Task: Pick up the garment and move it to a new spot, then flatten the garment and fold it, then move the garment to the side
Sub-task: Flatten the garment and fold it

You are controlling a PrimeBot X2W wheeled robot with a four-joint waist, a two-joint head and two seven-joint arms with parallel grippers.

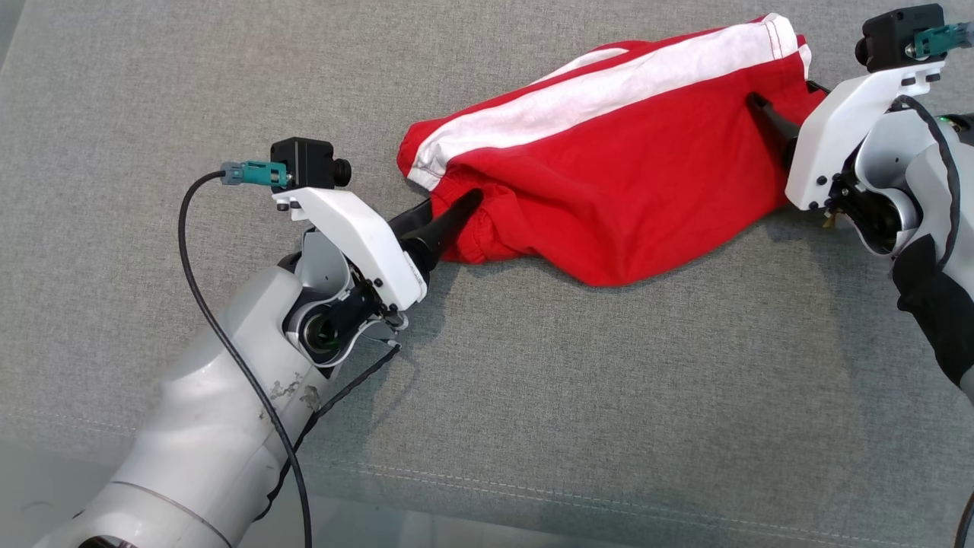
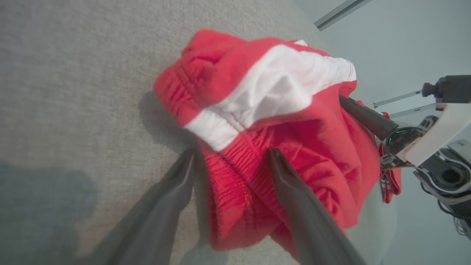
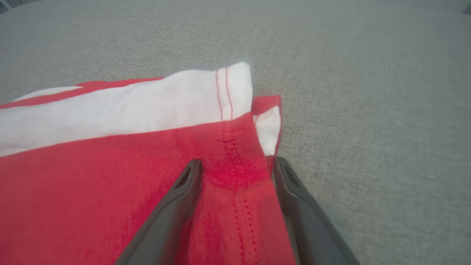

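1. Garment [image 1: 609, 190]: red shorts with a white side stripe, lying bunched on the grey upholstered surface [image 1: 533, 396]. The waistband is toward the left arm and the leg hem toward the right.
2. Left gripper [image 2: 232, 152]: jaws apart, straddling the gathered waistband. One finger lies on the cloth, the other beside it on the surface.
3. Right gripper [image 3: 238, 162]: jaws apart across the stitched hem corner. One finger lies over red cloth, the other just beside the hem edge.
4. Surroundings: a black cable [image 1: 205, 304] loops along the left forearm, apart from the garment. A stitched seam [image 1: 533, 487] crosses the surface near its front edge.
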